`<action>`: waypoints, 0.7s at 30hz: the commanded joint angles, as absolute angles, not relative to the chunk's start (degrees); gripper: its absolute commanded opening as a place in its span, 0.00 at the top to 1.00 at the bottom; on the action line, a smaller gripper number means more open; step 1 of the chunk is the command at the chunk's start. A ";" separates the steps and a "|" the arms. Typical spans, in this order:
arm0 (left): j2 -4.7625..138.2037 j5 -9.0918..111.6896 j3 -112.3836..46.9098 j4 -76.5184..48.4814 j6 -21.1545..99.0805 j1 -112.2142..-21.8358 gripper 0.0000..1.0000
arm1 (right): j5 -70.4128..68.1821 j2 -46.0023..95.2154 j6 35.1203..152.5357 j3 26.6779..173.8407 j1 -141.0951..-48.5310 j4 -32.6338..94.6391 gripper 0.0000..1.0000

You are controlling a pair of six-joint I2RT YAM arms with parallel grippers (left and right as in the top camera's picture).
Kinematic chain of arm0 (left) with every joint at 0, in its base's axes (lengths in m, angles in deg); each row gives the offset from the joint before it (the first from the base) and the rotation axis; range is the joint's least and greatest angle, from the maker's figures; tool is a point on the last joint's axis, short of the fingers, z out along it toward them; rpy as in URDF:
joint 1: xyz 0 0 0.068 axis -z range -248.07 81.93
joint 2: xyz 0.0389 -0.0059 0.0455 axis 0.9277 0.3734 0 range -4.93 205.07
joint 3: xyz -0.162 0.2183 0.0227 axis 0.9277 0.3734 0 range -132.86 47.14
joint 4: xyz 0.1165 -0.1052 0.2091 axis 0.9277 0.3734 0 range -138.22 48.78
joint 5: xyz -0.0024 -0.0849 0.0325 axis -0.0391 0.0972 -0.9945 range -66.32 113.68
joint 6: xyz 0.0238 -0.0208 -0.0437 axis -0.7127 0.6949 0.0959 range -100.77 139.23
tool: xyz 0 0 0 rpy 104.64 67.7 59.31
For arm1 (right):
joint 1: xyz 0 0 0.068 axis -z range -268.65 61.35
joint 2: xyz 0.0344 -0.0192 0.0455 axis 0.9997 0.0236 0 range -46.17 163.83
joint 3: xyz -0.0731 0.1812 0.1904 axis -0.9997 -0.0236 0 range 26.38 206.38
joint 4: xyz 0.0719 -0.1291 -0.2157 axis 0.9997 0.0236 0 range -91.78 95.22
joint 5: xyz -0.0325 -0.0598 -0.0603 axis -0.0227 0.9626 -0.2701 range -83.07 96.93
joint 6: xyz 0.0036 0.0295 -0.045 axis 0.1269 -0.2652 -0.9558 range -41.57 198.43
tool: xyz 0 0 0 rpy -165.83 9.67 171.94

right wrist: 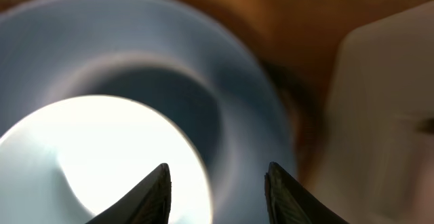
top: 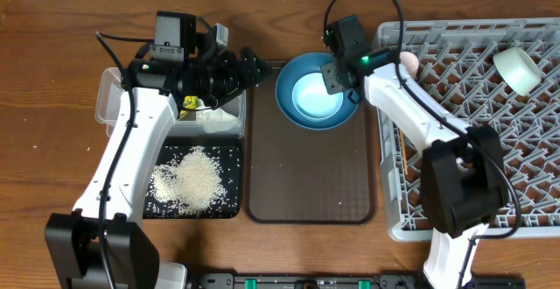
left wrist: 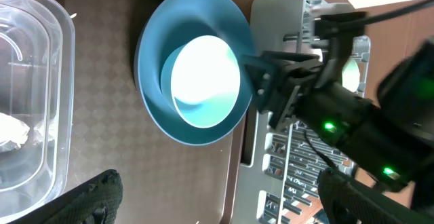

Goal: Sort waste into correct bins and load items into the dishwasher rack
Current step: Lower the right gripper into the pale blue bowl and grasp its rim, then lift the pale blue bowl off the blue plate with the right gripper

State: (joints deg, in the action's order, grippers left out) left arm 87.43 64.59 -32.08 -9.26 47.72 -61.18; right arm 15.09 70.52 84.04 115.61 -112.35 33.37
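Note:
A small light-blue bowl (top: 313,95) sits inside the large dark-blue plate (top: 289,105) at the far end of the brown tray. My right gripper (top: 339,86) is open, low over the bowl's right rim. In the right wrist view (right wrist: 217,183) one finger is over the bowl (right wrist: 102,163) and the other over the plate (right wrist: 237,102). My left gripper (top: 254,68) is open and empty just left of the plate (left wrist: 152,88). The grey rack (top: 525,175) holds the mint-green bowl (top: 518,68) and the pink cup (top: 408,60). The clear tub (top: 109,96) holds the napkin (top: 223,123) and wrapper (top: 190,103). Rice (top: 194,177) lies in the black tray (top: 229,203).
The brown serving tray (top: 306,184) lies between the black tray and the rack. The right arm's forearm is over the rack's left part. Wooden table (top: 44,149) surrounds everything.

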 commanded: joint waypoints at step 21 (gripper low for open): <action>86.80 64.09 -32.47 -9.26 47.74 -61.27 0.06 | 11.57 72.86 83.51 115.13 -112.62 37.05 0.67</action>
